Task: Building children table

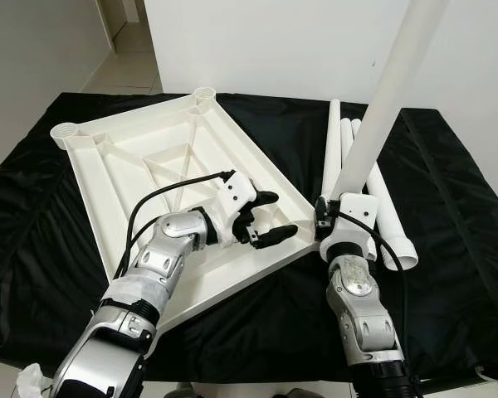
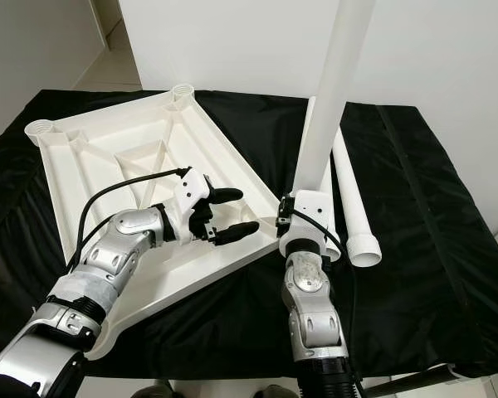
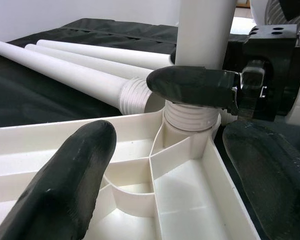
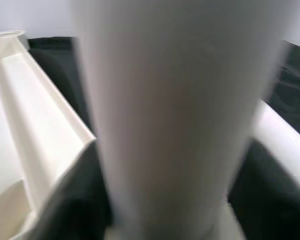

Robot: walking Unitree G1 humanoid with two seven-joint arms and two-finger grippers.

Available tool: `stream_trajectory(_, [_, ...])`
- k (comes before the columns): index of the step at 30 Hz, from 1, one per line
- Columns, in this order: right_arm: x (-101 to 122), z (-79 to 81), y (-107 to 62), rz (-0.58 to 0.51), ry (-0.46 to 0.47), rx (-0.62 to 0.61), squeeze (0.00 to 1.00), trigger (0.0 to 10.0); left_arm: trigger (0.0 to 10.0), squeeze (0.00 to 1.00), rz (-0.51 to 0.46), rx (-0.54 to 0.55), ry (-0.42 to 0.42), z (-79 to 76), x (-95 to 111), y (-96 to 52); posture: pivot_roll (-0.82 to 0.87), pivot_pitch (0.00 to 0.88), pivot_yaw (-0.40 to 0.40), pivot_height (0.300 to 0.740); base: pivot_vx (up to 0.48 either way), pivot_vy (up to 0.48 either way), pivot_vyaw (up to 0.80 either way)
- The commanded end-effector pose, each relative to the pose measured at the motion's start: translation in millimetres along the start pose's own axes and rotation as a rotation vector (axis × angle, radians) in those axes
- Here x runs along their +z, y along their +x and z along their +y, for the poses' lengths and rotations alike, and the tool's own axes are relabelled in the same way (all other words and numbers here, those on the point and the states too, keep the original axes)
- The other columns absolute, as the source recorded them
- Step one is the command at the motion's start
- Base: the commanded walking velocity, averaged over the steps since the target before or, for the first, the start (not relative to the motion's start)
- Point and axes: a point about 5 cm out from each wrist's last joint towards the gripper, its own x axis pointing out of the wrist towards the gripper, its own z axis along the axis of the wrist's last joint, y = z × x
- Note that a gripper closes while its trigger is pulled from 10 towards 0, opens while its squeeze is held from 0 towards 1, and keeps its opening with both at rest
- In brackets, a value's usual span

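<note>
Nearest the robot, the left tool [image 1: 264,217] hovers with its fingers spread wide and empty over the right-hand corner of the upturned white tabletop [image 1: 149,157], which lies on the black-draped worktop [image 1: 448,249]. Just beside it, the right tool [image 1: 342,217] clamps an upright white leg [image 1: 382,108], whose threaded end sits at that corner's socket. Farther back, spare legs [image 1: 334,141] lie side by side on the cloth.

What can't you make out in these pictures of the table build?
- Upright leg: top cut off by the head views' upper edge.
- Right gripper: fingers behind its own wrist in head views; right wrist view blurred by the leg.
- Tabletop: near corner hidden by the left arm.
- Spare legs: partly behind the upright leg.
</note>
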Motion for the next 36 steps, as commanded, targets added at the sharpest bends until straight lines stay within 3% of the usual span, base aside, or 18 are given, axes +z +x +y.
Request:
stream_trajectory(1, [-7,-2.4,-3.8,0.042,0.028,-0.040,1.00,10.0,10.0,0.00,0.009,-0.005,-0.002,0.3,-1,0.1,-0.06,0.000,0.011,0.740,0.000,0.000,0.00])
stream_trajectory(8, [1,-4.1,-3.3,-0.003,0.020,0.053,1.00,10.0,10.0,0.00,0.008,-0.003,-0.001,0.7,0,-0.1,-0.06,0.000,0.013,0.740,0.000,0.000,0.00])
stream_trajectory(9, [3,-8.3,-2.2,-0.016,-0.003,0.105,0.00,10.0,10.0,0.00,0.007,-0.003,-0.001,0.9,0,0.2,-0.06,0.000,0.013,0.740,0.000,0.000,0.00])
stream_trajectory(16, [6,-16.0,-0.3,-0.034,-0.052,0.314,0.00,10.0,10.0,0.00,0.002,-0.002,-0.007,0.4,1,1.5,-0.06,0.000,0.015,0.740,0.000,0.000,0.00])
stream_trajectory(20, [2,-28.7,10.2,-0.025,-0.124,0.464,0.00,10.0,10.0,0.00,-0.003,-0.009,-0.004,0.1,2,2.5,-0.06,0.000,0.020,0.740,0.000,0.000,0.00])
stream_trajectory(26, [0,-29.4,13.2,-0.019,-0.154,0.524,0.00,10.0,10.0,0.00,-0.004,-0.010,-0.002,0.6,2,3.0,-0.06,0.000,0.019,0.740,0.000,0.000,0.00])
stream_trajectory(27, [-2,-28.9,15.0,-0.010,-0.163,0.557,0.00,1.8,10.0,0.00,-0.003,-0.014,0.000,0.7,2,3.5,-0.06,0.000,0.021,0.740,0.000,0.000,0.00])
stream_trajectory(28, [-4,-28.7,16.3,-0.004,-0.168,0.580,0.00,1.8,10.0,0.00,-0.002,-0.016,0.002,0.9,3,3.9,-0.06,0.000,0.020,0.740,0.000,0.000,0.00])
stream_trajectory(29, [-5,-28.7,16.8,-0.002,-0.167,0.604,0.00,0.0,10.0,0.00,-0.003,-0.019,0.005,0.9,3,4.2,-0.06,0.000,0.018,0.740,0.000,0.000,0.00])
stream_trajectory(36, [-11,-32.2,16.1,0.012,-0.168,0.611,0.00,0.0,10.0,0.00,-0.004,-0.025,0.010,0.6,4,4.4,-0.05,0.000,0.017,0.740,0.000,0.000,0.00])
